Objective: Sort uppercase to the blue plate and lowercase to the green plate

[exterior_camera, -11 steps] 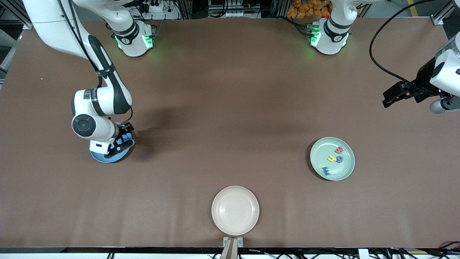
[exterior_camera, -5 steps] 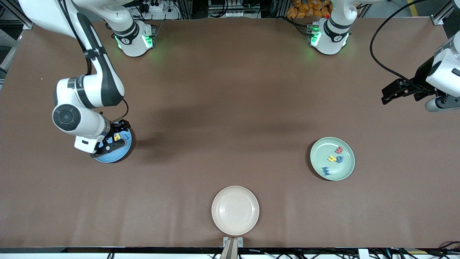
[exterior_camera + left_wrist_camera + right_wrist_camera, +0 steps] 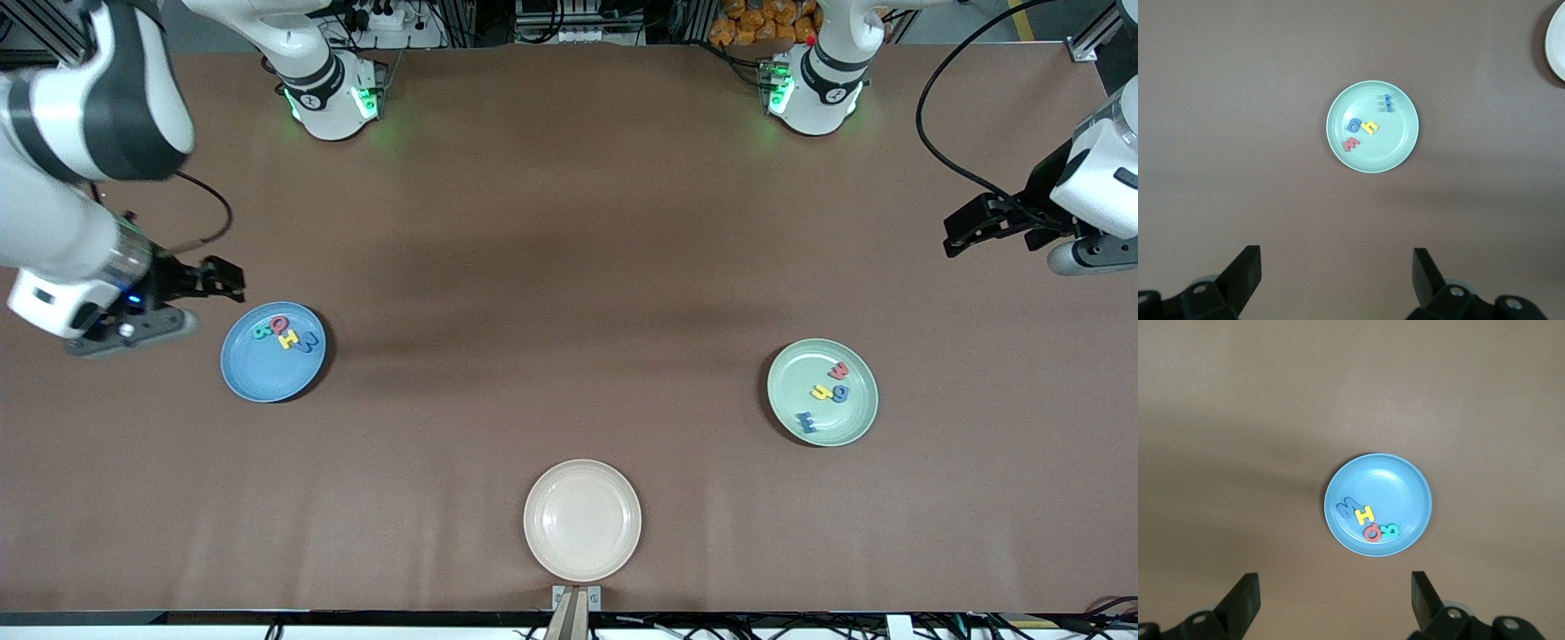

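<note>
Beige plate (image 3: 582, 520) sits empty nearest the front camera on the counter (image 3: 569, 267), evidently the source dish, with no letters left in it. Farther from the camera, toward the left arm's end, the green plate (image 3: 822, 392) holds the lowercase set: dark blue E-shaped piece (image 3: 807, 422), yellow h (image 3: 821, 391) touching blue g (image 3: 839, 392), and small red w (image 3: 837, 370). Toward the right arm's end, the blue plate (image 3: 273, 352) holds the uppercase set in a tight row along its rim: teal R (image 3: 260, 330), red Q (image 3: 279, 324), yellow H (image 3: 289, 339), blue W (image 3: 305, 340). Sorting appears complete. The right hand (image 3: 213, 278) hangs up over the counter just beside the blue plate, fingers spread and holding nothing, apparently pulled clear to avoid disturbing the letters. The left hand (image 3: 965, 227) waits raised over its end of the counter, well apart from the green plate, fingers likewise spread and empty.
</note>
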Tool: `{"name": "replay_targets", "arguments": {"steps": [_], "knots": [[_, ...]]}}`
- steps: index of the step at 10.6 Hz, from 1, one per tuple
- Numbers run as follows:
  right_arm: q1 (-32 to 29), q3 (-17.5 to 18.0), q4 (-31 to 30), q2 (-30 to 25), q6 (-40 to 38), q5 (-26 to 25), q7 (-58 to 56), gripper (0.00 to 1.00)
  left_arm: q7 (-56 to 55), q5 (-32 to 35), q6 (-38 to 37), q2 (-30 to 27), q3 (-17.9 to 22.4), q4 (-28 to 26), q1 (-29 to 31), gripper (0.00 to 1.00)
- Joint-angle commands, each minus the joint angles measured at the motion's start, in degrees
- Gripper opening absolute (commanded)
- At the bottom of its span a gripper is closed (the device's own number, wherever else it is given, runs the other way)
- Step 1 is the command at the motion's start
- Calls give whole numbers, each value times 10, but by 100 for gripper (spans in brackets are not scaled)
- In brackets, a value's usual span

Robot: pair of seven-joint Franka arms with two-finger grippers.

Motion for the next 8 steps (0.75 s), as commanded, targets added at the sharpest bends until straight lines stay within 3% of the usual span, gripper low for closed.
{"name": "replay_targets", "arguments": {"steps": [1,4,8], "knots": [[-33,20,14,-41,-31,11,6,100,11,15,-10,2,-1,8,-2,100],[-67,74,26,-94,-58,11,105,100,11,15,-10,2,-1,8,-1,100],[-69,75,-19,-130,-35,11,107,100,12,14,-10,3,-1,8,-2,100]]}}
